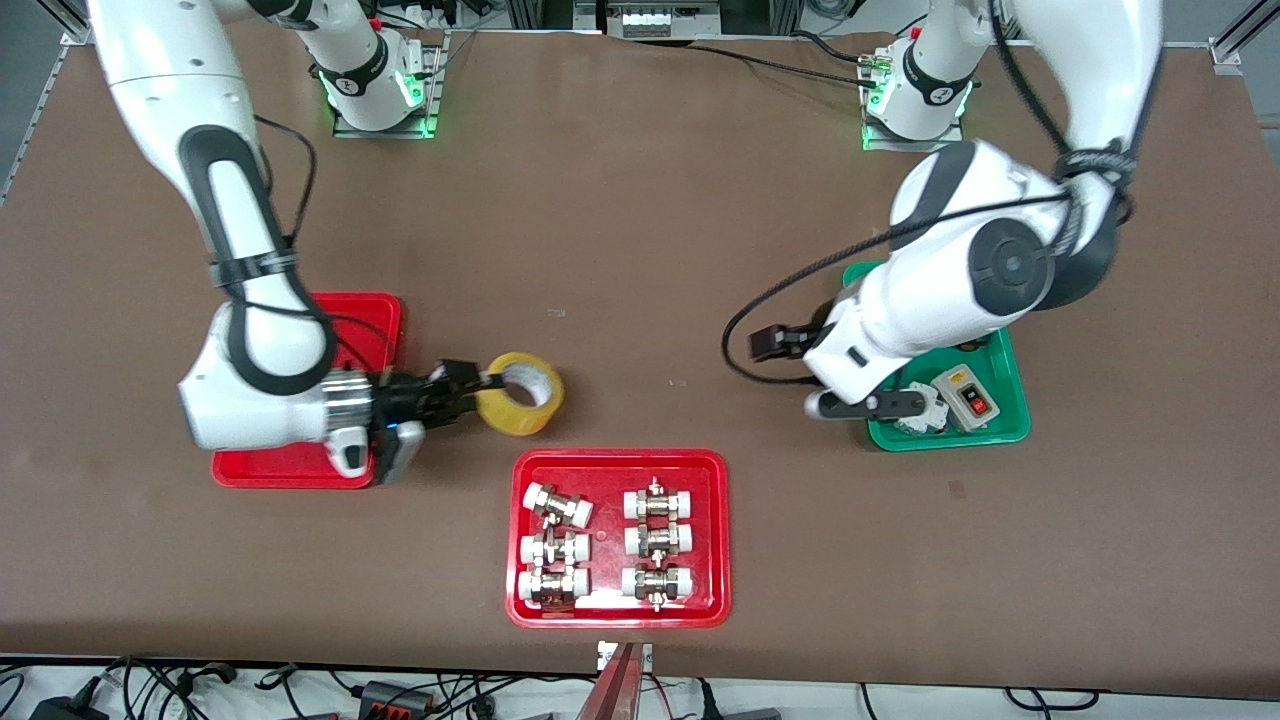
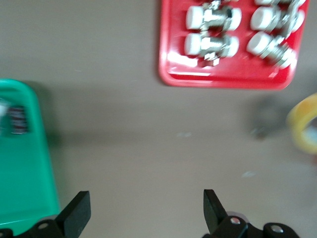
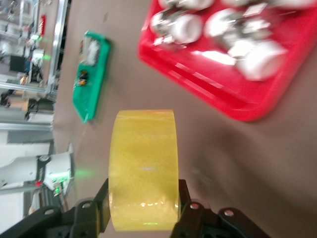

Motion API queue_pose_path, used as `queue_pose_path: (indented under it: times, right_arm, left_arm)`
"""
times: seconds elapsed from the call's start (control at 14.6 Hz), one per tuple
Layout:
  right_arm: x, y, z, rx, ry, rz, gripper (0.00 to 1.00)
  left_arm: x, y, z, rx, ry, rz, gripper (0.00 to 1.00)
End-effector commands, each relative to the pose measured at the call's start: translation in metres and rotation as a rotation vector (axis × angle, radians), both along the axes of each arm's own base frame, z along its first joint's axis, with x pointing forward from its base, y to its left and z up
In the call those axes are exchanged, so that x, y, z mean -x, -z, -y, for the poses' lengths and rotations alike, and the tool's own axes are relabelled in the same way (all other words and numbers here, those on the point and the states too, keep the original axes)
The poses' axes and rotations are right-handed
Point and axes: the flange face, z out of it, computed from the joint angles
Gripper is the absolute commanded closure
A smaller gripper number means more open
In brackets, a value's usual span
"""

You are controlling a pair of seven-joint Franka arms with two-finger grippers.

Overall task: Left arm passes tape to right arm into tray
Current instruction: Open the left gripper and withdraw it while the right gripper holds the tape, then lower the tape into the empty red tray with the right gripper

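Observation:
My right gripper (image 1: 482, 392) is shut on the yellowish tape roll (image 1: 520, 393), its fingers clamped on the two flat sides. It holds the roll over the bare table, just beside the plain red tray (image 1: 378, 318), which my right arm partly hides. The roll fills the right wrist view (image 3: 143, 168) between the right gripper's fingers (image 3: 143, 210). My left gripper (image 1: 772, 343) is open and empty over the table beside the green tray (image 1: 1012, 405). In the left wrist view the left gripper (image 2: 146, 213) is wide apart over bare table, with the tape's edge (image 2: 306, 124) farther off.
A red tray with white-capped metal fittings (image 1: 618, 465) lies nearer the front camera at mid-table; it also shows in the left wrist view (image 2: 223, 82) and the right wrist view (image 3: 208, 89). The green tray (image 2: 25, 163) holds a switch box (image 1: 968, 395) and small parts.

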Motion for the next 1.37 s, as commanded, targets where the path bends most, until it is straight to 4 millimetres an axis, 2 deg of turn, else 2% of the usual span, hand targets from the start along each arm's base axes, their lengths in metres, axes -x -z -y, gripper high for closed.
queue_pose_path:
  times: [0.0,0.14,0.27,0.48,0.62,0.75,0.89,0.96,1.03,1.09,1.16,1.23,1.3]
  right_arm:
    - [-0.009,-0.007,0.083,-0.031,0.076,-0.024,0.75]
    - [-0.008,-0.006,0.132,-0.045,0.133,-0.055,0.75]
    - [0.002,0.003,0.184,-0.062,0.186,-0.093,0.75]
    - [0.018,0.010,0.243,-0.011,0.195,-0.133,0.74]
    - [0.024,0.027,0.259,0.006,0.199,-0.162,0.74]
    - [0.031,0.053,0.274,-0.002,0.219,-0.199,0.72]
    - [0.035,0.059,0.282,-0.006,0.229,-0.211,0.71]
    - [0.036,0.059,0.282,-0.010,0.227,-0.215,0.63]
    - [0.036,0.059,0.282,-0.011,0.226,-0.217,0.38]
    - [0.039,0.062,0.287,-0.009,0.231,-0.224,0.33]
    - [0.043,0.065,0.292,0.001,0.230,-0.234,0.13]
    - [0.044,0.066,0.296,0.005,0.230,-0.233,0.00]
    - [0.045,0.066,0.297,0.012,0.228,-0.234,0.00]
  left_arm:
    - [0.005,-0.023,-0.046,-0.044,0.116,0.002,0.00]
    - [0.007,-0.038,-0.094,-0.093,0.145,-0.027,0.00]
    - [0.011,-0.051,-0.138,-0.206,0.226,-0.040,0.00]
    - [0.014,-0.068,-0.175,-0.312,0.202,-0.044,0.00]
    - [0.006,-0.109,-0.185,-0.304,0.167,0.037,0.00]
    - [0.005,-0.116,-0.185,-0.304,0.161,0.048,0.00]
    - [0.006,-0.117,-0.186,-0.300,0.148,0.053,0.00]
    - [0.006,-0.119,-0.188,-0.298,0.140,0.056,0.00]
    - [0.006,-0.119,-0.199,-0.298,0.122,0.055,0.00]
    - [0.009,-0.116,-0.214,-0.292,0.102,0.039,0.00]
    - [0.014,-0.114,-0.229,-0.268,0.078,0.034,0.00]
    - [0.020,-0.113,-0.236,-0.254,0.063,0.042,0.00]
    - [0.022,-0.115,-0.238,-0.260,0.058,0.064,0.00]
